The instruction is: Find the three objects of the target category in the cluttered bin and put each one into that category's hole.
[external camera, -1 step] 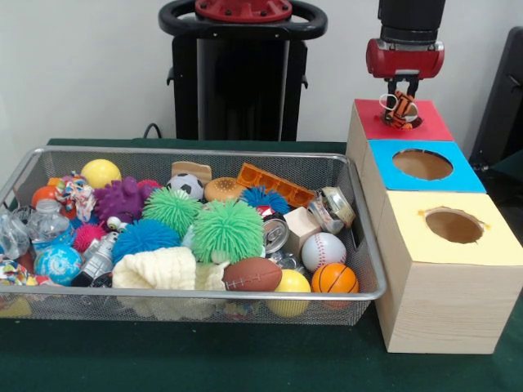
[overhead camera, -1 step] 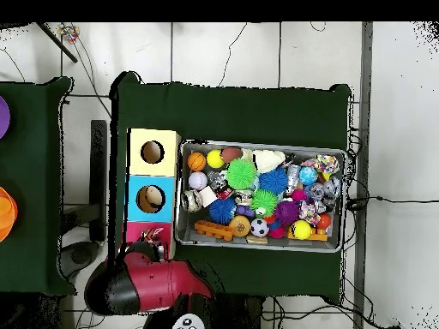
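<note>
The gripper (external camera, -1 step: 401, 96) hangs right over the red-topped box (external camera, -1 step: 425, 124), the farthest of three wooden boxes beside the wire bin (external camera, -1 step: 359, 245), and its fingers pinch an orange, black and white toy (external camera, -1 step: 399, 109), possibly a knotted rope toy, just at the mouth of the red hole. The blue-topped box (external camera, -1 step: 458, 175) and the yellow-topped box (external camera, -1 step: 498, 241) show open, round holes. The bin stays packed: a green spiky ball (external camera, -1 step: 227, 231), a small football (external camera, -1 step: 252, 275), a baseball (external camera, -1 step: 324, 251), a mini basketball (external camera, -1 step: 334, 278), a soccer ball (external camera, -1 step: 186, 186) and crushed cans (external camera, -1 step: 275, 234) lie among the heap.
</note>
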`<act>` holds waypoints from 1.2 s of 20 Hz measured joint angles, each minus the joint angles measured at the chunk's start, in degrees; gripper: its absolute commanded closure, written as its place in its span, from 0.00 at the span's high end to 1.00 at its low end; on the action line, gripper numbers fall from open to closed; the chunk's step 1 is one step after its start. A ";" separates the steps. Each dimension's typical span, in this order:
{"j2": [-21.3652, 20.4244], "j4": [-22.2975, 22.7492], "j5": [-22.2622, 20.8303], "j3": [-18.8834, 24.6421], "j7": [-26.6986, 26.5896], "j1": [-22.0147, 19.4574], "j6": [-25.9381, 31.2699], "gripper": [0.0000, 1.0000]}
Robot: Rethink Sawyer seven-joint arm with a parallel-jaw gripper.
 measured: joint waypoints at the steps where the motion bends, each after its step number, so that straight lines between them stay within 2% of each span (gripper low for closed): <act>1: 0.01 0.00 0.00 0.00 0.00 0.01 0.00 1.00; 10: -0.31 0.01 -0.01 0.80 0.00 -1.55 0.00 1.00; 15: -1.14 0.48 0.01 3.55 0.00 -5.14 -0.01 1.00; 24: -1.83 1.92 0.00 7.18 0.00 -7.85 0.04 1.00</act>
